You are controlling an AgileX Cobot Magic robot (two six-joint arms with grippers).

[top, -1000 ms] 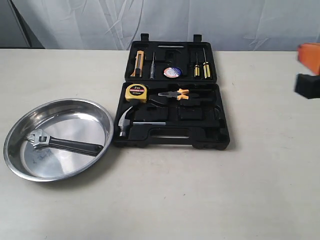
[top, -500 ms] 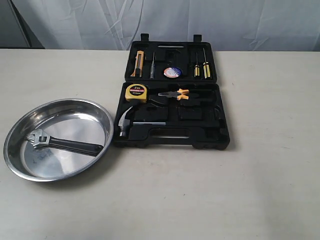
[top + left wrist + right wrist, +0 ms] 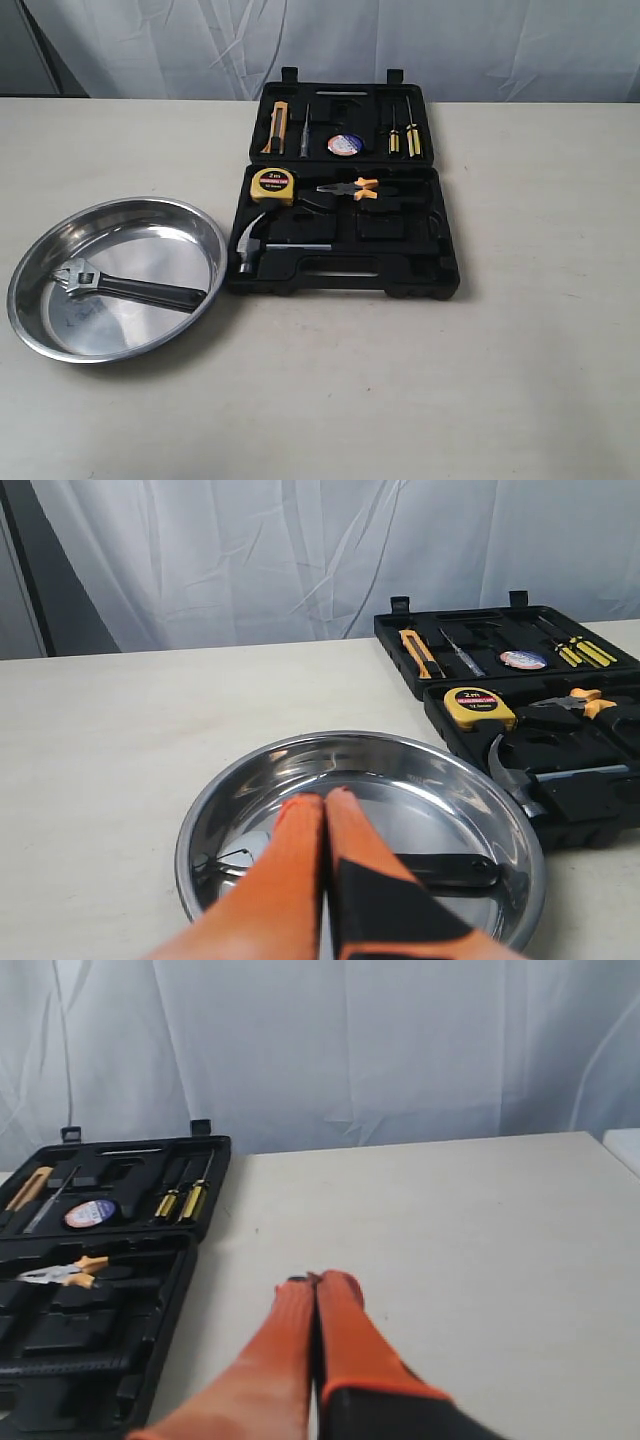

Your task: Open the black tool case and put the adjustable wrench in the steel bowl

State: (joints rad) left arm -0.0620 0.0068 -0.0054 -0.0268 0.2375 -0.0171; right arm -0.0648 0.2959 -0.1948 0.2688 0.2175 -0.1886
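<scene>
The left gripper [image 3: 325, 798] was closed, its 2 orange fingers pressed tip to tip and holding nothing. It pointed toward the bowl [image 3: 360, 738] and touched nothing. The right gripper [image 3: 315, 1280] was likewise closed and empty, aimed across bare table [image 3: 450, 1260] with the case [image 3: 165, 1300] off to one side of it.

In the exterior view, a broad strip of bare table [image 3: 400, 400] ran along the front, ahead of both bowl and case. The bowl [image 3: 215, 240] sat at front left, its outer rim close to that view's left border. The wrench [image 3: 130, 288] lay flat inside it, silver head toward the left rim and black handle reaching toward the rim on the case's side.

The bowl's right rim came just beside the front left corner of the case [image 3: 440, 280]; I could not tell whether they touched. The case lay open and flat. Its front half held a hammer [image 3: 250, 245], a yellow tape measure [image 3: 272, 183] and orange-handled pliers [image 3: 350, 187]. The lid lay behind, holding 2 screwdrivers [image 3: 402, 138], a roll of tape [image 3: 345, 144] and a knife [image 3: 276, 128], with 2 latches on its far edge. Right of the case the table was open to the border. A white curtain [image 3: 300, 40] hung at the back edge.
</scene>
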